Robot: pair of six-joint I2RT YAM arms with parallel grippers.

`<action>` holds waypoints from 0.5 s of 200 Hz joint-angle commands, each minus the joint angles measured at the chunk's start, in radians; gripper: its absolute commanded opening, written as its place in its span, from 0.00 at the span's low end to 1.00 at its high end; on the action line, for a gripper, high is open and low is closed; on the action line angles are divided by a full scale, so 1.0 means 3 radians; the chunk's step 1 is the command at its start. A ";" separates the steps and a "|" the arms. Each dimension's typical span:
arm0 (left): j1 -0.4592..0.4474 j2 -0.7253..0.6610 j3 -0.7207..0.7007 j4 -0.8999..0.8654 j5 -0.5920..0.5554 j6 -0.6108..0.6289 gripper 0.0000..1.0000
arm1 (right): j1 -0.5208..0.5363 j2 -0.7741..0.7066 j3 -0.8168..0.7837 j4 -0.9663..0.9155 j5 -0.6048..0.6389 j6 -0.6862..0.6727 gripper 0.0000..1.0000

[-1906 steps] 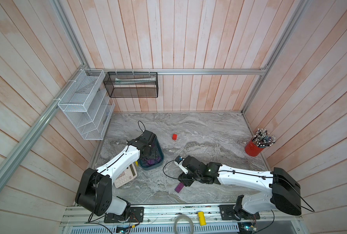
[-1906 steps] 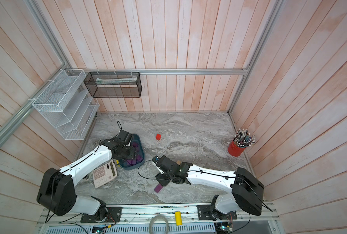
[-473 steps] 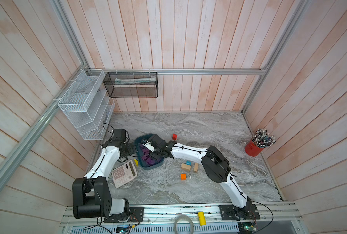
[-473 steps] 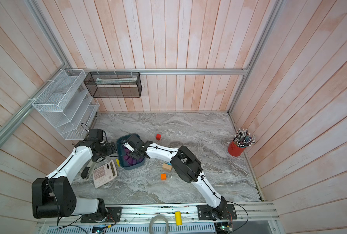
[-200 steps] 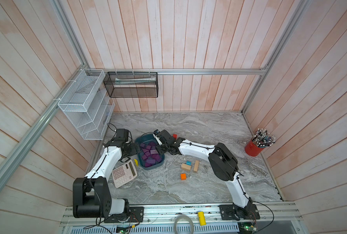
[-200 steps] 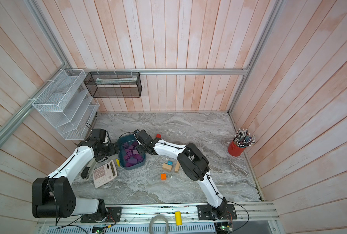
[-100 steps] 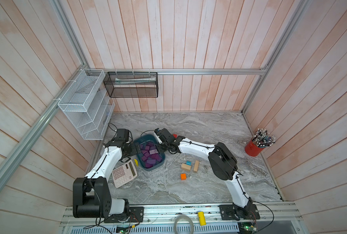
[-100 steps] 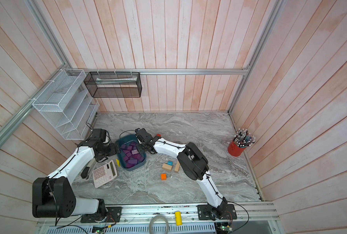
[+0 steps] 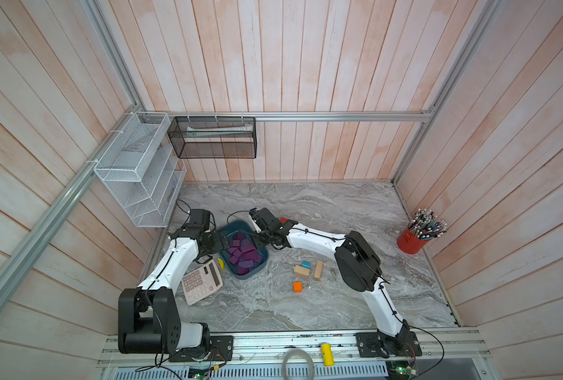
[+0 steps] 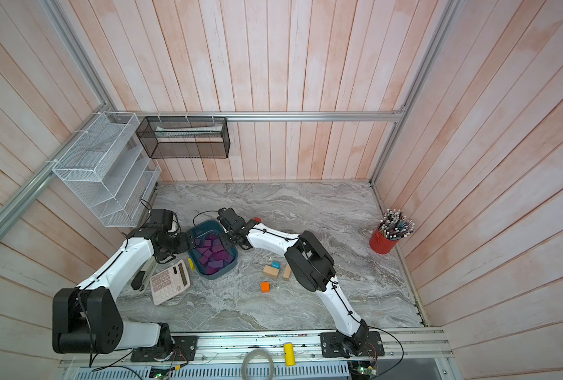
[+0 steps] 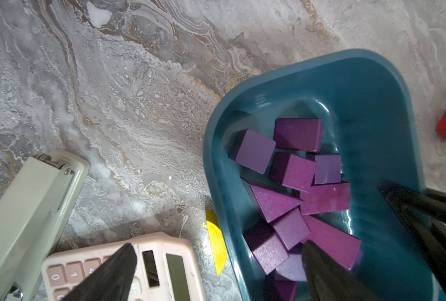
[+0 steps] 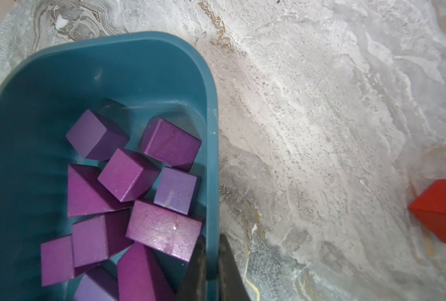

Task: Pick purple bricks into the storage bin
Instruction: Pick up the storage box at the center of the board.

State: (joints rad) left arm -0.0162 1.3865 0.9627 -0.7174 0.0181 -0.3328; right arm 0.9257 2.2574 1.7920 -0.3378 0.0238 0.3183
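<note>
- Right gripper (image 12: 211, 241) — jaws clamped on the bin (image 12: 117, 60) wall, one finger inside, one outside;
- Left gripper (image 11: 218, 247) — jaws wide apart, straddling the bin's opposite rim, above a calculator (image 11: 164, 263);
- Purple bricks (image 12: 128, 174) lie heaped inside the bin; a red block (image 12: 441, 211) lies outside.

1. A robot test cell styled as an office is shown.
2. Around the marbled tabletop (image 9: 306, 204), plank walls (image 9: 273, 65) and aluminium rails (image 9: 339, 116) are seen.
3. On that tabletop, a calculator (image 9: 202, 283) and pen cup (image 9: 411, 241) are set.
</note>
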 commanded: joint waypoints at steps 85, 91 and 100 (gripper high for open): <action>0.0003 -0.0264 -0.0008 0.0110 -0.0016 0.0013 1.00 | -0.0154 -0.0670 -0.0217 -0.0029 0.0044 0.0122 0.00; 0.0007 -0.0281 -0.0016 0.0119 -0.0005 0.0010 1.00 | -0.0172 -0.0714 -0.0260 -0.0014 0.0029 0.0131 0.00; 0.0009 -0.0285 -0.0021 0.0129 0.0006 0.0018 1.00 | -0.0200 -0.0777 -0.0326 0.0019 0.0003 0.0154 0.00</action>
State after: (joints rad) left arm -0.0158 1.3216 0.9627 -0.7055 0.0185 -0.3332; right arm 0.8906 2.1036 1.7267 -0.3721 0.0330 0.3290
